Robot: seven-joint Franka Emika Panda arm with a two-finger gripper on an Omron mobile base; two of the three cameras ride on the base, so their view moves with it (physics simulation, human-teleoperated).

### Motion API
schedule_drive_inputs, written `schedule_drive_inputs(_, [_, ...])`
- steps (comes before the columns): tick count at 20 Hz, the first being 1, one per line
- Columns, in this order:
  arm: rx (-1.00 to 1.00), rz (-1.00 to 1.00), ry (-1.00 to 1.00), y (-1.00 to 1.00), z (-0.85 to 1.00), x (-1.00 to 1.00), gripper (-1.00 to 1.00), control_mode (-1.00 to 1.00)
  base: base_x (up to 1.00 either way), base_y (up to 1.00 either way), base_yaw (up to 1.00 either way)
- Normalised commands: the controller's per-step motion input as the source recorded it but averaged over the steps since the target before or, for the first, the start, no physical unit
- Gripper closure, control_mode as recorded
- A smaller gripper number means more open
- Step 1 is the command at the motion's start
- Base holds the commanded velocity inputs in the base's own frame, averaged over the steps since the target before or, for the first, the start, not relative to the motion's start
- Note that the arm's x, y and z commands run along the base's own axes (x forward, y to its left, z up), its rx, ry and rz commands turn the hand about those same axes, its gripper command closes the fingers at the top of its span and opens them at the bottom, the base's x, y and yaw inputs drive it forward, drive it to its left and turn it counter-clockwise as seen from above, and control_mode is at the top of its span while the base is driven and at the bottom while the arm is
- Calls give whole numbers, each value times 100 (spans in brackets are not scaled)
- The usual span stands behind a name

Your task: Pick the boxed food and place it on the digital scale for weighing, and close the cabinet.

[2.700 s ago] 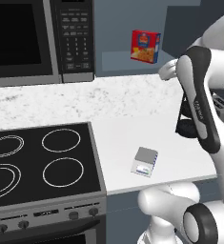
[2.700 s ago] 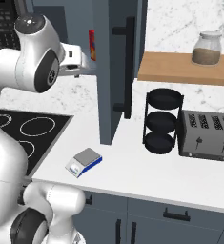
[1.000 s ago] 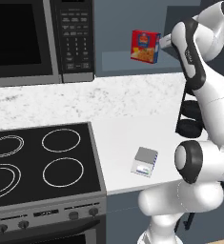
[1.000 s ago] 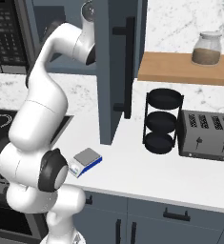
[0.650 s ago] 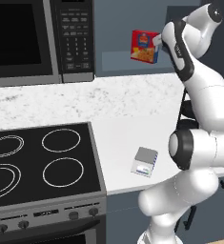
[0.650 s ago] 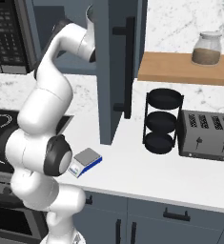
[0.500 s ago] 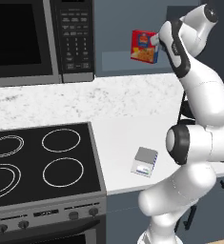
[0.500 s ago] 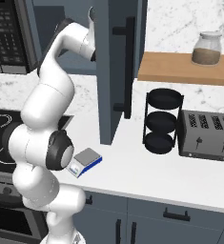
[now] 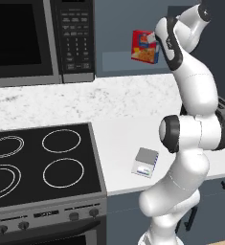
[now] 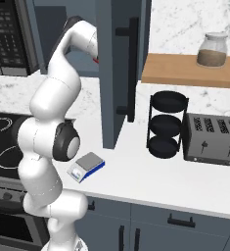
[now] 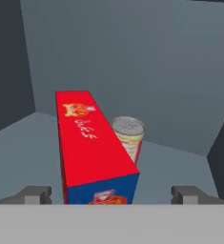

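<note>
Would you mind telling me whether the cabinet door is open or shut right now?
Open. The cabinet door stands swung out edge-on over the counter, and the boxed food shows on the shelf inside.

One boxed food, one can, one digital scale.

The boxed food stands upright inside the cabinet.

Black microwave above stove; toaster beside tiered rack (toaster grey, rack black).
</note>
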Motion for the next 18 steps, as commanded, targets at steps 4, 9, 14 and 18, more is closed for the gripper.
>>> schedule_drive_inputs(4, [0,1,0,0,-3,30,-100,-100,0,0,0])
schedule_drive_inputs(9, [0,1,0,0,-7,19,-100,-100,0,0,0])
schedule_drive_inputs(14, [-1,1,0,30,-27,3,100,-100,0,0,0])
schedule_drive_inputs(18, [-2,0,0,57,-57,0,100,-100,0,0,0])
